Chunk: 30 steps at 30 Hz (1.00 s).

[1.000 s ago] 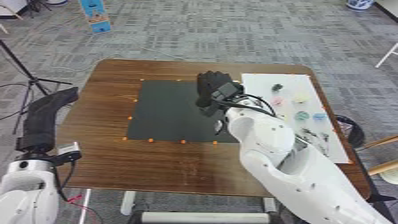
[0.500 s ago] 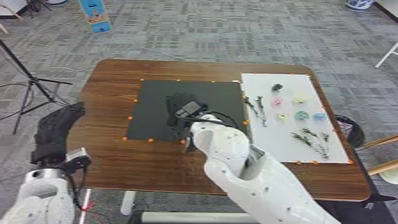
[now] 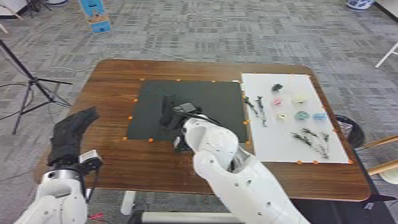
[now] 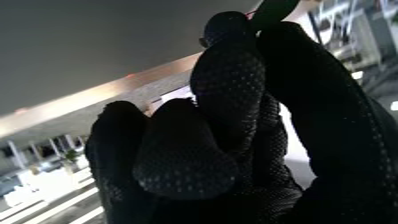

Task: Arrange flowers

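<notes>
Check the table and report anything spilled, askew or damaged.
Nothing looks spilled or askew: the flower heads and dark sprigs lie flat on the white sheet, beside the black mat. Fine petal damage is too small to judge.

It looks like a robotics lab in an office-style room: white robot arms [image 3: 218,170] reaching over a brown wooden table [image 3: 115,75], a black tripod [image 3: 33,78] standing near it, grey patterned carpet [image 3: 222,32] stretching away beyond!
</notes>
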Available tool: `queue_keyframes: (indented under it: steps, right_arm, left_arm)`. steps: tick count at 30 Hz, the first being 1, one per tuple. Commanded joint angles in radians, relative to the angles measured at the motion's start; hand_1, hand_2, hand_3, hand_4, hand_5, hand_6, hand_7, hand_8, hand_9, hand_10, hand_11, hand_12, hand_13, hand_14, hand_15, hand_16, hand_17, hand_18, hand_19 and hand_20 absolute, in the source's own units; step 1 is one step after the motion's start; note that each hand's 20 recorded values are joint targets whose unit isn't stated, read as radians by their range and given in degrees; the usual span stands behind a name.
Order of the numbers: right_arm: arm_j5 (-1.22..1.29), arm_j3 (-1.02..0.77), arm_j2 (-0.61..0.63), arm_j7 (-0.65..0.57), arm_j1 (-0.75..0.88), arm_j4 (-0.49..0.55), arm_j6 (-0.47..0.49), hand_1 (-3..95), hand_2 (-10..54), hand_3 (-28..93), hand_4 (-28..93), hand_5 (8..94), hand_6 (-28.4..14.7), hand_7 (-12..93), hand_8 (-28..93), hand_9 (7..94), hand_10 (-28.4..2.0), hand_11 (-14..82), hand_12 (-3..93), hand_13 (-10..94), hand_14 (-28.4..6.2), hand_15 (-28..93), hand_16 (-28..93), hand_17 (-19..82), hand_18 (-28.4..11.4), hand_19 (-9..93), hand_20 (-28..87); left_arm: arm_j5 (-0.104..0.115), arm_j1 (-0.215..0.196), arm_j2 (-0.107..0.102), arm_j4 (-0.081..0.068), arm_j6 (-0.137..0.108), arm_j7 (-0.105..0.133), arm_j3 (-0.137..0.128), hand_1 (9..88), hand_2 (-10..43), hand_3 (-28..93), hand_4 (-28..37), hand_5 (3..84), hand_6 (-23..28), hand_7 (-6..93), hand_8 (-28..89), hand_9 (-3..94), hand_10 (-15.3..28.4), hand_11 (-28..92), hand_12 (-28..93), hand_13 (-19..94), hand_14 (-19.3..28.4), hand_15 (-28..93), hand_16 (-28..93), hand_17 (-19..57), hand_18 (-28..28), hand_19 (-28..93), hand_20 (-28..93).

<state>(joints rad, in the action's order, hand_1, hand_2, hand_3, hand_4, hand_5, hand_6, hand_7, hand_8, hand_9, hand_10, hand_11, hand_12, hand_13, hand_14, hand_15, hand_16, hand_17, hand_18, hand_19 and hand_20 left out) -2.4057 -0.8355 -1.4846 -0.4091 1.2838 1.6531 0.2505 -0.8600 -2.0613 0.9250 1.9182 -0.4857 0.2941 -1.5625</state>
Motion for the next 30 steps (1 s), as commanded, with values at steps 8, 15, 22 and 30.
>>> queue_keyframes:
  steps: [8, 15, 22, 30]
  right_arm:
    - [-0.092, -0.027, -0.094, 0.039, 0.040, -0.084, -0.097, 52.8, -9.5, 59, 6, 81.9, -0.4, 28, 33, 93.1, -8.7, 41.6, 34.5, 94, -3.2, 64, 37, 71, -14.0, 93, 65]
    - [-0.138, -0.047, -0.120, 0.058, 0.037, -0.125, -0.128, 52.8, -9.5, 59, 6, 81.8, -0.3, 28, 32, 93.0, -8.7, 41.9, 34.4, 94, -3.1, 64, 37, 71, -14.1, 93, 65]
    - [-0.150, -0.033, -0.098, 0.101, 0.008, -0.141, -0.097, 52.7, -9.5, 60, 5, 81.7, -0.3, 29, 32, 93.1, -8.7, 42.0, 34.3, 94, -3.1, 65, 37, 71, -14.3, 93, 65]
    - [-0.060, 0.017, -0.055, 0.070, -0.115, -0.202, -0.131, 52.6, -9.5, 60, 5, 81.5, -0.3, 29, 32, 93.0, -8.6, 42.1, 34.4, 94, -3.1, 64, 37, 71, -14.4, 93, 65]
  left_arm:
    - [-0.014, 0.079, 0.022, -0.025, 0.027, 0.012, 0.072, 26.2, 22.8, 72, -28.3, 52.4, 3.4, 15.3, -9, 51.5, 13.7, 17, 10, 37, 11.5, 11, -4, 12.2, 5.9, 4, 18]
    - [-0.017, 0.107, 0.024, -0.034, 0.031, 0.011, 0.095, 26.4, 22.3, 72, -28.3, 52.5, 3.4, 15.2, -9, 51.4, 13.7, 17, 9, 37, 11.4, 11, -4, 12.1, 5.8, 4, 18]
    - [-0.017, 0.099, 0.025, -0.024, 0.020, 0.011, 0.082, 26.4, 22.0, 72, -28.3, 52.4, 3.5, 15.1, -9, 51.4, 13.8, 17, 9, 37, 11.4, 11, -4, 12.1, 5.7, 4, 18]
    - [-0.017, 0.108, 0.021, -0.024, 0.024, 0.013, 0.085, 26.6, 21.7, 72, -28.3, 52.5, 3.6, 15.1, -9, 51.3, 13.8, 17, 10, 36, 11.5, 11, -4, 11.9, 5.7, 4, 18]
